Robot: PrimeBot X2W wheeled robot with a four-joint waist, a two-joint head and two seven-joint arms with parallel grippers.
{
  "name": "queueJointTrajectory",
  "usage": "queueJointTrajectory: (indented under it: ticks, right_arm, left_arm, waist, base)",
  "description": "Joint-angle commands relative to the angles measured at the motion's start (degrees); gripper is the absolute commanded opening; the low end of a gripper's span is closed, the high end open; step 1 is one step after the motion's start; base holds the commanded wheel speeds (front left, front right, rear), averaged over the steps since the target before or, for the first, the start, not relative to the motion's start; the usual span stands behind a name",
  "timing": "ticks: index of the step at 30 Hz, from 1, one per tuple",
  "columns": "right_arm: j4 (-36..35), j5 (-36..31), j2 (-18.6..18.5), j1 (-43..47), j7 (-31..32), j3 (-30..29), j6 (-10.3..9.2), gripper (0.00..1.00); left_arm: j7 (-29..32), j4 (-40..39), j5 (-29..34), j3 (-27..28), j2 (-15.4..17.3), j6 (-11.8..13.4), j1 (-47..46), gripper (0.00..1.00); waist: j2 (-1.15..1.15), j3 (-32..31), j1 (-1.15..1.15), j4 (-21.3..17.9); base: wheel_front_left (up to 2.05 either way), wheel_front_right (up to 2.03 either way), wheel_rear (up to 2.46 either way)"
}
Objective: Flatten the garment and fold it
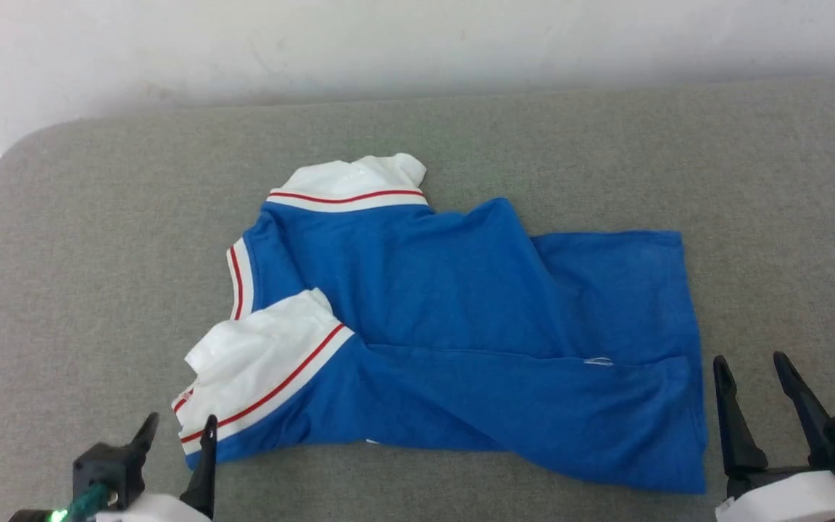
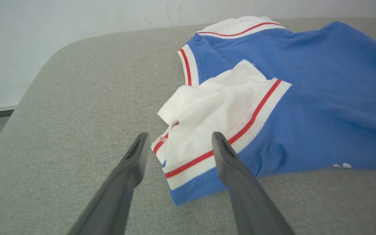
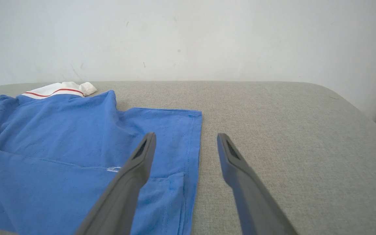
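We are looking down from our head; wrist cameras are skimming low, sharing the royal-blue, white-sleeved T-shirt past our fingers.

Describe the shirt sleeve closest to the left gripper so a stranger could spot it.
On the grey table lies a blue shirt. At its left end, the sleeve is the white flap just ahead of the left gripper. Unlike the other sleeve near the wall, its red stripe runs diagonally.

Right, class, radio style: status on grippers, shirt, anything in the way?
Left gripper open, empty, beside the white sleeve. Right gripper open, empty, beside the hem. Shirt rumpled, partly folded over itself, not flat. Nothing blocking.
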Motion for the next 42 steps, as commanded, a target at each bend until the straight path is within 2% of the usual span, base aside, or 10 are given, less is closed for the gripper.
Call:
queueJointTrajectory:
  ticks: [1, 6, 9, 16, 19, 20, 24, 29, 37, 42]
  right_arm:
    - [0.13, 0.09, 0.19, -0.70, -0.25, 0.16, -0.04, 1.00]
    - [0.67, 0.46, 0.20, -1.28, -0.28, 0.21, -0.04, 1.00]
    - [1.04, 0.61, 0.20, -1.60, -0.29, 0.41, -0.04, 1.00]
    - [1.64, 0.75, 0.20, -2.19, -0.34, 0.36, -0.04, 1.00]
    - [1.82, 0.51, 0.20, -2.60, -0.16, 0.54, -0.04, 1.00]
    - [1.85, 0.35, 0.20, -2.78, -0.07, 0.67, -0.04, 1.00]
    - [1.69, -0.36, 0.20, -3.68, 0.60, 1.16, -0.04, 1.00]
    - [0.51, -1.11, 0.20, -4.17, 2.88, 1.17, -0.04, 1.00]
    - [-2.86, 0.97, 0.01, -0.59, 18.13, 0.15, -0.04, 1.00]
    - [-4.72, 5.57, 0.11, 2.85, 27.77, 0.98, -0.04, 1.00]
  left_arm:
    - [1.08, 0.16, -0.50, -0.08, 0.39, -0.35, -1.04, 1.00]
    - [10.34, 0.33, -3.65, -0.36, 2.41, -1.22, -2.07, 1.00]
    - [14.92, 1.33, -5.23, 0.09, 2.77, -0.05, -2.40, 1.00]
    - [21.87, 2.47, -9.71, 0.74, 2.47, 0.33, -3.53, 1.00]
    - [23.20, 2.92, -11.64, 0.70, 2.20, -0.98, -4.54, 0.05]
    - [23.03, 3.24, -11.79, 0.75, 2.22, -1.34, -4.99, 0.00]
    - [22.26, 4.29, -13.28, 1.05, 1.68, -2.76, -5.71, 0.00]
    - [20.75, 3.11, -14.39, 2.13, 1.41, -2.91, -4.58, 0.00]
    - [19.18, -1.50, -14.24, 3.86, 2.14, -1.45, -2.37, 0.00]
    - [19.24, -2.65, -13.75, 3.26, 2.06, -1.29, -3.02, 0.00]
  waist:
    - [0.00, 0.54, 0.00, -0.33]
    - [0.00, 1.99, 0.00, -1.11]
    - [0.00, 2.68, 0.00, -1.63]
    - [0.00, 3.76, 0.00, -2.33]
    - [0.00, 4.21, 0.00, -2.46]
    - [0.00, 4.35, 0.00, -2.49]
    - [0.00, 4.59, 0.00, -2.68]
    - [0.00, 4.72, 0.00, -2.59]
    - [0.00, 5.69, 0.00, -1.72]
    - [0.00, 6.87, 0.00, -1.28]
  base:
    - [0.00, 0.00, 0.00]
    - [0.00, 0.00, 0.00]
    - [0.00, 0.00, 0.00]
    - [0.00, 0.00, 0.00]
    - [0.00, 0.00, 0.00]
    - [0.00, 0.00, 0.00]
    - [0.00, 0.00, 0.00]
    - [0.00, 0.00, 0.00]
    - [0.00, 0.00, 0.00]
    - [0.00, 0.00, 0.00]
